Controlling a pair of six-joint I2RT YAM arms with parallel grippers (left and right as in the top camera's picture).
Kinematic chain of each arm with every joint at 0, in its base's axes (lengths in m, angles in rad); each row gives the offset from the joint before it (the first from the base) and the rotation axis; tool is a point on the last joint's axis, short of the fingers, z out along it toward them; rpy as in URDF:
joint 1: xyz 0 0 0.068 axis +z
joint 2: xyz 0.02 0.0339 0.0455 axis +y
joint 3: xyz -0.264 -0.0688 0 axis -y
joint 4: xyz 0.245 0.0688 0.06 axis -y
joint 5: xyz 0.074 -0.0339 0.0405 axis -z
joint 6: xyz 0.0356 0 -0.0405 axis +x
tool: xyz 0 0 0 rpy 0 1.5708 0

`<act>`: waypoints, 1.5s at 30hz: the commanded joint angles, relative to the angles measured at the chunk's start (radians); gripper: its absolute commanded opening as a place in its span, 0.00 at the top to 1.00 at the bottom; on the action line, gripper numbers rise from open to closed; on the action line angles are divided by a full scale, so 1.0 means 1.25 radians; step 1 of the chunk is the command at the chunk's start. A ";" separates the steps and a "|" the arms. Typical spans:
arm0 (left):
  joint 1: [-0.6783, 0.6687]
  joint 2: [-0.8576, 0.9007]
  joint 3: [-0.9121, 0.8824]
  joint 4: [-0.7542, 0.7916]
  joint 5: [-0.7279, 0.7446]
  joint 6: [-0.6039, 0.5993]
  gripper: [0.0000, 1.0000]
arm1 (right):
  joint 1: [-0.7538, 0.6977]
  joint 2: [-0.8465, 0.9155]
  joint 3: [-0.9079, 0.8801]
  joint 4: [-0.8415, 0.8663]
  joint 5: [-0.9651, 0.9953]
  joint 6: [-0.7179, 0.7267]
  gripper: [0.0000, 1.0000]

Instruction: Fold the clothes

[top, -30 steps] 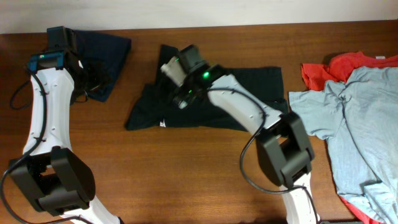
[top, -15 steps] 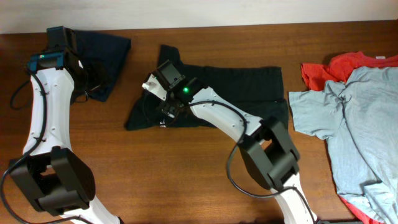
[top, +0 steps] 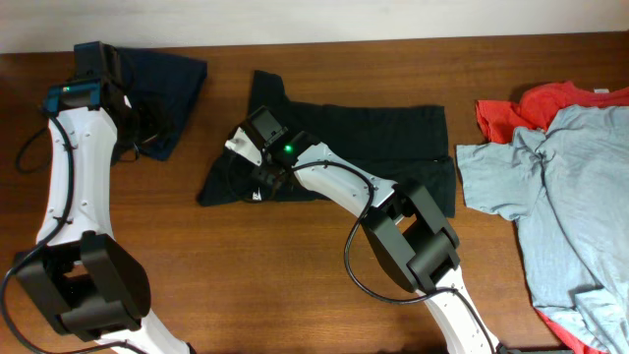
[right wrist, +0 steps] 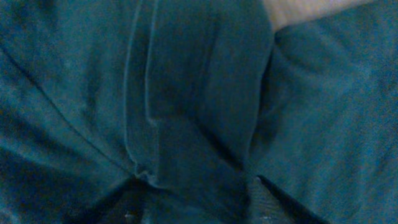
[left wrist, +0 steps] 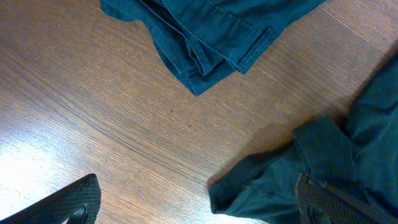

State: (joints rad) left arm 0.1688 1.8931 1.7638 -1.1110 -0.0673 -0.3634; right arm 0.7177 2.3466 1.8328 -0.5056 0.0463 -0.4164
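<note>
right claw (right wrist: 193, 200): down on the black t-shirt (top: 364, 147), near its left end. your wrist view is nothing but dark, blurred cloth, and only the finger ends show, as dim shapes at the bottom edge. a raised fold runs down into the gap between them, but you cannot tell whether it is pinched or how wide the claw stands.
left claw (left wrist: 199, 204): spread wide and holding nothing. you see only the two finger ends, cut off at the bottom corners.
black t-shirt: lies flat in a long strip across the middle of the counter (top: 246, 275), partly covered by the right arm. a small white label (top: 256, 196) shows at its lower left edge.
navy t-shirt (top: 172, 79): bunched at the far left corner, beside the left arm, which hides its left part.
left wrist view: one folded dark cloth at the top and another at the lower right, both cut off. you cannot tell which shirt either one is.
blue-grey t-shirt (top: 560, 197): spread at the right, running out of frame.
red-orange t-shirt (top: 536, 103): mostly buried under the blue-grey one.
</note>
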 commanded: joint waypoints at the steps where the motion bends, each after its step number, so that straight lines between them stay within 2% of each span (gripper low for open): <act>1: 0.000 -0.002 0.003 -0.001 -0.001 -0.003 0.01 | 0.007 0.003 0.010 0.013 0.015 0.005 0.58; 4: 0.000 -0.002 0.003 -0.001 0.000 -0.003 0.01 | 0.007 0.003 0.010 0.016 0.015 0.005 0.61; 8: 0.000 -0.002 0.003 -0.001 0.000 -0.003 0.01 | 0.007 0.003 0.010 0.013 0.015 0.005 0.80; 11: 0.000 -0.002 0.003 -0.001 0.000 -0.002 0.01 | 0.001 0.003 0.010 0.015 0.029 0.009 0.90; 14: 0.000 -0.002 0.003 -0.001 0.000 -0.002 0.01 | -0.010 0.003 0.010 0.025 0.088 0.048 0.94; 20: 0.000 -0.002 0.003 -0.001 0.000 -0.003 0.01 | -0.037 0.003 0.010 0.038 0.098 0.050 0.94; 26: 0.000 -0.002 0.003 -0.001 0.000 -0.003 0.01 | -0.068 0.003 0.010 0.065 0.099 0.107 0.92; 29: 0.000 -0.002 0.003 -0.001 0.000 -0.003 0.01 | -0.083 0.004 0.010 0.064 0.099 0.117 0.63; 32: 0.000 -0.002 0.003 -0.001 0.000 -0.003 0.01 | -0.097 0.004 0.010 0.071 0.099 0.116 0.48; 36: 0.000 -0.002 0.003 -0.001 0.000 -0.002 0.01 | -0.118 0.004 0.011 0.104 0.099 0.180 0.11; 40: 0.000 -0.002 0.003 -0.001 0.000 -0.003 0.01 | -0.137 -0.009 0.027 0.096 0.099 0.248 0.07; 45: 0.000 -0.002 0.003 -0.001 0.000 -0.003 0.01 | -0.168 -0.047 0.074 0.006 0.099 0.293 0.05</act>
State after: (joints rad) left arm 0.1688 1.8927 1.7638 -1.1110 -0.0669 -0.3634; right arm 0.5346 2.3466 1.8671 -0.4694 0.1539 -0.1181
